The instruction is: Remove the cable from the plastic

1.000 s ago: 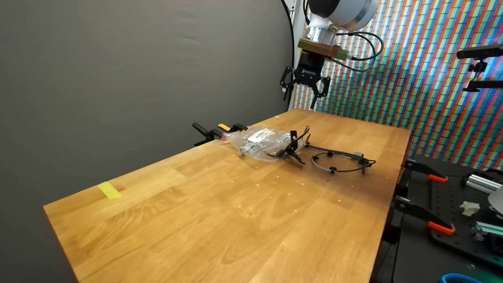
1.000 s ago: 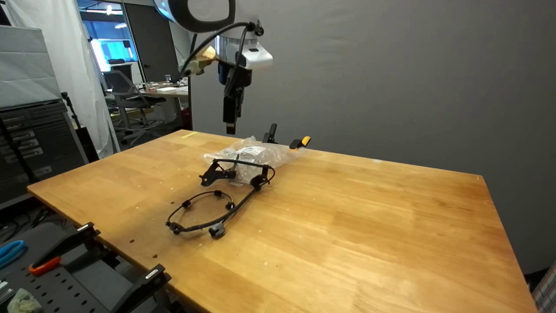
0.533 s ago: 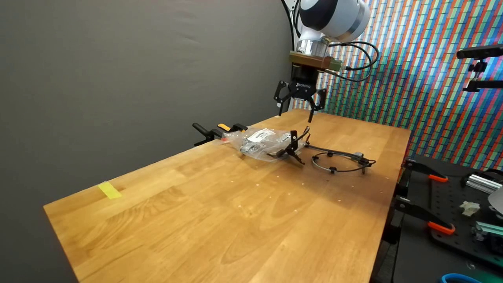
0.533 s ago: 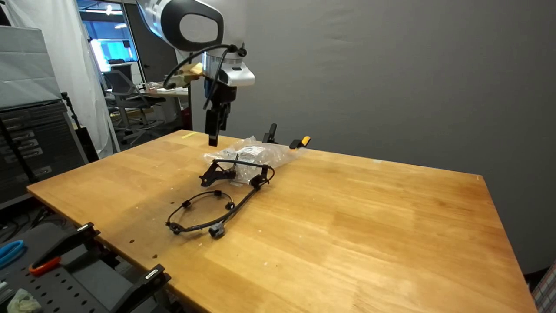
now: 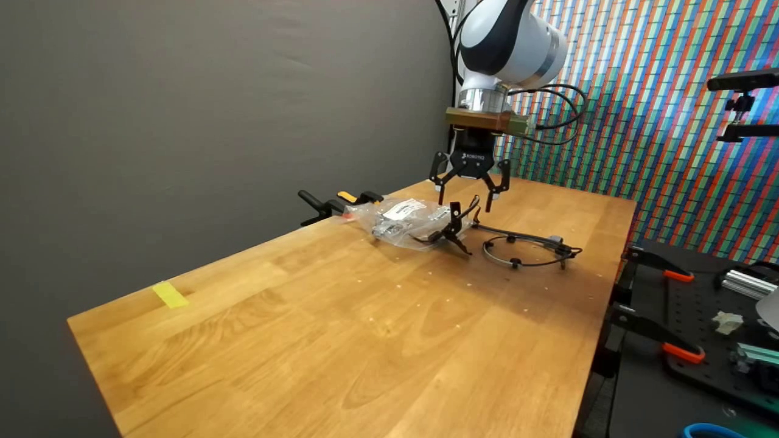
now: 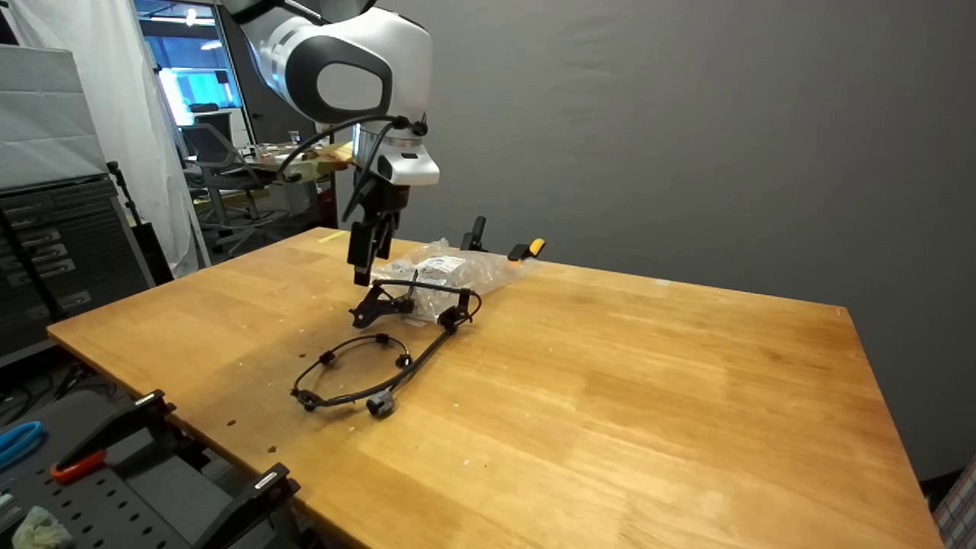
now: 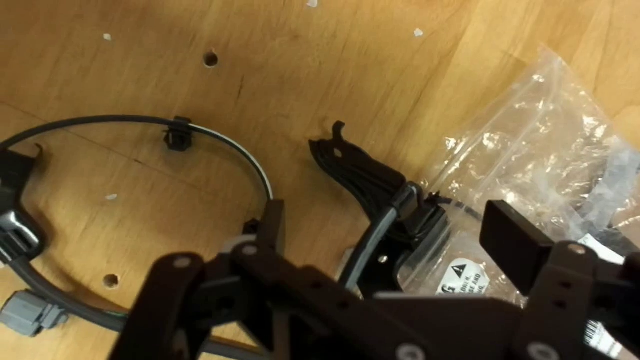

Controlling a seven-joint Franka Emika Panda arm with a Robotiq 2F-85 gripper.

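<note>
The clear plastic bag (image 5: 401, 224) with white labels lies on the wooden table; it also shows in an exterior view (image 6: 488, 274) and the wrist view (image 7: 520, 145). The black cable (image 5: 514, 233) has a loop with clips and a grey connector lying outside the bag; it also shows in an exterior view (image 6: 427, 356). In the wrist view the cable (image 7: 369, 246) joins a black bracket (image 7: 357, 170) whose inner end is inside the bag's mouth. My gripper (image 5: 465, 202) is open and empty above the bracket; in the wrist view its fingers (image 7: 387, 220) stand apart on either side of it.
Black and yellow clamps (image 5: 331, 204) sit at the table edge behind the bag. A dark side cart (image 5: 645, 389) with orange-tipped clamps (image 6: 248, 507) stands along another edge. Yellow tape (image 5: 170, 294) marks the table (image 5: 341, 353).
My gripper has come down from high above the table to just above the bracket and bag mouth, staying open. The cable and bag have not moved.
</note>
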